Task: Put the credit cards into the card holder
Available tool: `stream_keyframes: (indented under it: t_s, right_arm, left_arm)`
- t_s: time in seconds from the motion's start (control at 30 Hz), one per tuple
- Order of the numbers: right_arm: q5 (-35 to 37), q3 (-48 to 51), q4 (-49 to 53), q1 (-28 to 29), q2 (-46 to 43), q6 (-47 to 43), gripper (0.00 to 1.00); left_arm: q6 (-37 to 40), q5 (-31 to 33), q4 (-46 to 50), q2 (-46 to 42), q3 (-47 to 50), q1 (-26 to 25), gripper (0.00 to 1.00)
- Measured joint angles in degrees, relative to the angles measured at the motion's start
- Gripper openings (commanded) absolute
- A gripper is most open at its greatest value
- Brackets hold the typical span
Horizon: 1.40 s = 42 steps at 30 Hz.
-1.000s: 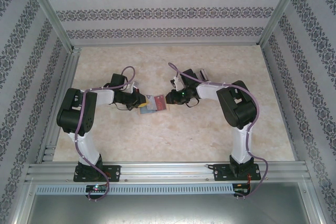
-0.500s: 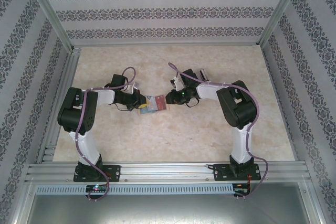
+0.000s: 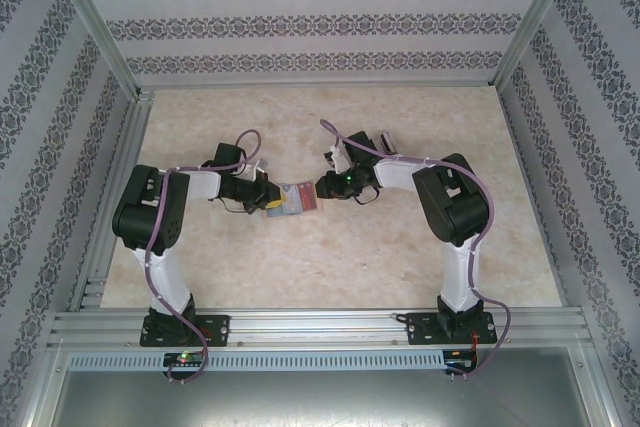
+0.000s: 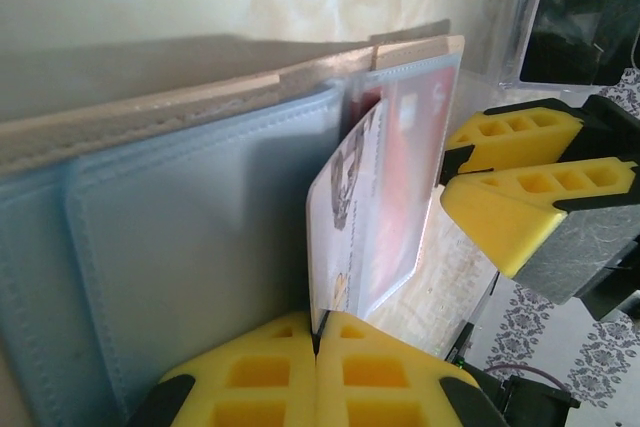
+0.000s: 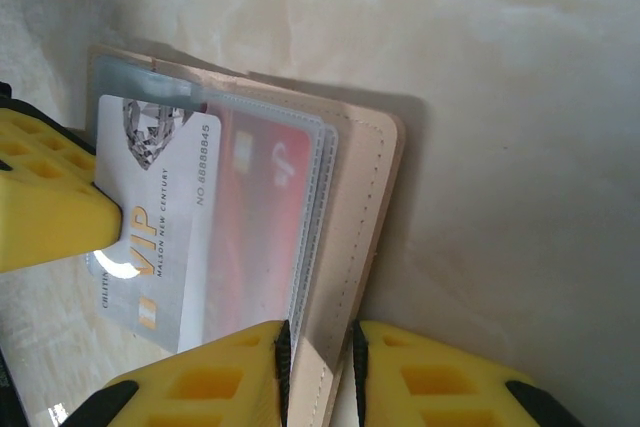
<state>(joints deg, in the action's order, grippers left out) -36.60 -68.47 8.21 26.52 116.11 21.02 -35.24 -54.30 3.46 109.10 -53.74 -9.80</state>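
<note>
Patterned wallpaper walls (image 3: 300, 22) close in a pale marbled table (image 3: 400, 247), with the left arm (image 3: 150, 217) and the right arm (image 3: 450, 197) both bent inward so that their wrists meet near the middle of the surface. Between them lies the card holder (image 3: 292, 197), a beige-edged wallet spread open on the table, its inner face blue in the left wrist view (image 4: 200, 247) and its stitched beige cover (image 5: 370, 177) plain in the right wrist view. The right gripper (image 3: 322, 187) grips the holder from the right: its yellow fingers stand at a narrow gap, with the beige cover's edge clamped between them (image 5: 318, 347). The left gripper (image 3: 268, 195) comes in from the other side, its fingers pressed together on the edge of a white VIP card (image 4: 316, 332). That white VIP card (image 5: 160, 217) sits partly in the holder's clear sleeve (image 5: 310, 217), its outer end sticking out toward the left gripper. A red card (image 5: 260, 207) lies fully inside the sleeves beneath frosted plastic, just beside the white one and overlapped by it.
</note>
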Motion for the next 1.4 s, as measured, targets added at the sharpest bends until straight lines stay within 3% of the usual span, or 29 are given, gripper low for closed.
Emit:
stream_keyframes:
  t_s: [0.83,1.1,1.27,1.4]
  right_arm:
    - [0.4,-0.4,0.8,0.3,0.2,0.0,0.27]
    - [0.4,-0.5,0.9,0.3,0.2,0.0,0.27]
    - [0.4,-0.5,0.9,0.3,0.2,-0.1,0.27]
    - [0.4,-0.7,1.2,0.3,0.2,-0.3,0.27]
  left_arm:
    - [-2.8,-0.5,-2.3,3.8,-4.1,-4.0,0.01]
    - [-3.4,0.2,-2.7,4.1,-4.6,-4.9,0.14]
    - [-3.2,0.3,-2.4,3.9,-5.4,-5.3,0.32]
    - [-1.9,1.9,0.2,3.2,-6.3,-5.7,0.36]
